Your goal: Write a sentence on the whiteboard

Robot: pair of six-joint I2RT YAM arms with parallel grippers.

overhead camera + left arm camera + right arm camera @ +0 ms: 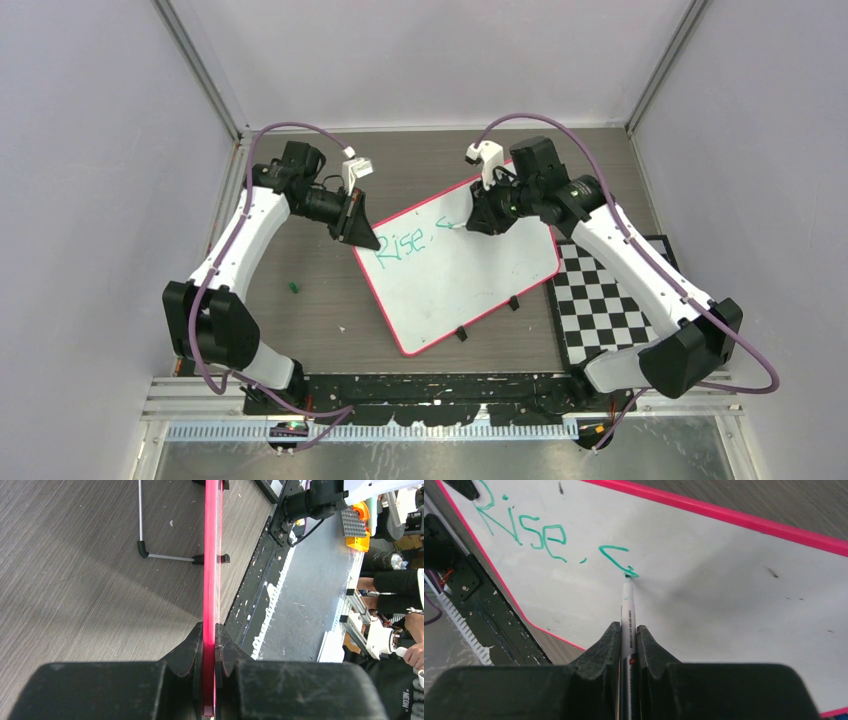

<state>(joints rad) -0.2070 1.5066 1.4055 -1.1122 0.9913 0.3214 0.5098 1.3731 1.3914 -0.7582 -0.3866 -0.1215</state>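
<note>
Fingers (604, 650) of the right gripper (628, 630) were clamped on a marker (627, 605), its tip on the whiteboard (470, 285) just after "Rise," in the sentence (524, 530). The left gripper (210, 630) pinched the whiteboard's rim. The second word looked barely begun, and the next move called for a steady continuing stroke.

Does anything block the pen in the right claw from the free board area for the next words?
Nothing visible. The pen in the right claw touches the whiteboard; beyond the sentence it is bare, only tiny specks.
</note>
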